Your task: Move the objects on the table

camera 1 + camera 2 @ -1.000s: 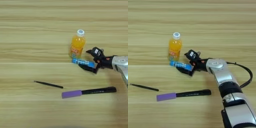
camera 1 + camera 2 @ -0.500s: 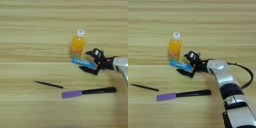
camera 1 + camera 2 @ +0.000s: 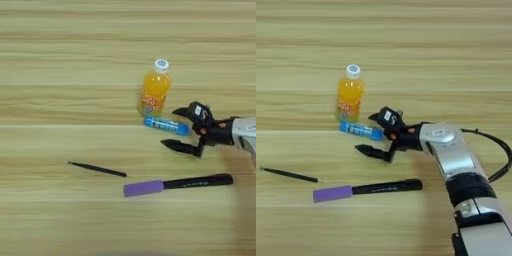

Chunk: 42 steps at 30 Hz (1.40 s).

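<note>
**Fingers spread at the blue tube**

Across the table [image 3: 60, 60], the right gripper [image 3: 375, 134] has its fingers [image 3: 370, 150] apart, straddling the blue tube's [image 3: 166, 125] end beside the juice bottle [image 3: 154, 93]. Below lie the black marker [image 3: 197, 181], its purple cap [image 3: 144, 188] and the thin stick [image 3: 97, 169].

Pale yellowish wood-grain counter [image 3: 60, 75]; orange juice bottle [image 3: 154, 94] with white cap; blue tube [image 3: 166, 125]; black marker [image 3: 197, 181] with purple cap [image 3: 144, 188]; thin black stick [image 3: 97, 169]; black claw [image 3: 373, 133], silver forearm [image 3: 451, 152]
</note>
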Motion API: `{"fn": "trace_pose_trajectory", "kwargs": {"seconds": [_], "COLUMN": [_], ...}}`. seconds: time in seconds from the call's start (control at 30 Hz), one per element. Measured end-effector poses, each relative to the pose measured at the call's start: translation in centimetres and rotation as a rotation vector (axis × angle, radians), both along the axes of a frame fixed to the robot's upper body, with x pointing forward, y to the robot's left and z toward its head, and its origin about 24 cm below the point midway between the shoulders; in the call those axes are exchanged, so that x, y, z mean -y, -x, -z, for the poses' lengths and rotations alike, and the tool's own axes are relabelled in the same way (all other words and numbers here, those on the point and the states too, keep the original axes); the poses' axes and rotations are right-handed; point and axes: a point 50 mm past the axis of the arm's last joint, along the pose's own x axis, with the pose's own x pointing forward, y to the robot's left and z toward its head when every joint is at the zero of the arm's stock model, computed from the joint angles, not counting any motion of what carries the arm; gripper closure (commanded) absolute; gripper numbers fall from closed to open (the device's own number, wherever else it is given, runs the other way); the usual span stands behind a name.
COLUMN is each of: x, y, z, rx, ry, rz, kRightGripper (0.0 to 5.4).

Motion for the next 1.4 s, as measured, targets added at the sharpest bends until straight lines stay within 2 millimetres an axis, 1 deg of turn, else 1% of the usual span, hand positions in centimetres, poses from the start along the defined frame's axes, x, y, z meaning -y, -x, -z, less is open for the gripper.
{"fn": "trace_pose_trajectory", "kwargs": {"seconds": [0.17,0.27,0.37,0.5,0.73,0.93,1.03,1.13,1.3,1.4], "x": [0.8,1.0,1.2,2.3,3.3,3.5,3.8,4.0,3.5,3.2], "y": [-0.2,-0.3,-0.2,0.2,1.8,4.1,4.8,5.6,7.0,7.2], "z": [-1.2,-2.2,-3.7,-5.9,-7.7,-7.8,-7.9,-7.1,-5.6,-4.6], "rx": [0.034,0.067,0.103,0.160,0.181,0.106,0.090,0.050,-0.014,-0.050], "ry": [-0.009,-0.032,-0.085,-0.145,-0.225,-0.272,-0.244,-0.205,-0.182,-0.127], "rz": [0.014,0.010,-0.016,-0.028,-0.097,-0.198,-0.227,-0.246,-0.320,-0.340], "kRightGripper": [0.02,0.02,0.02,0.02,0.02,0.02,0.02,0.02,0.02,0.02]}}
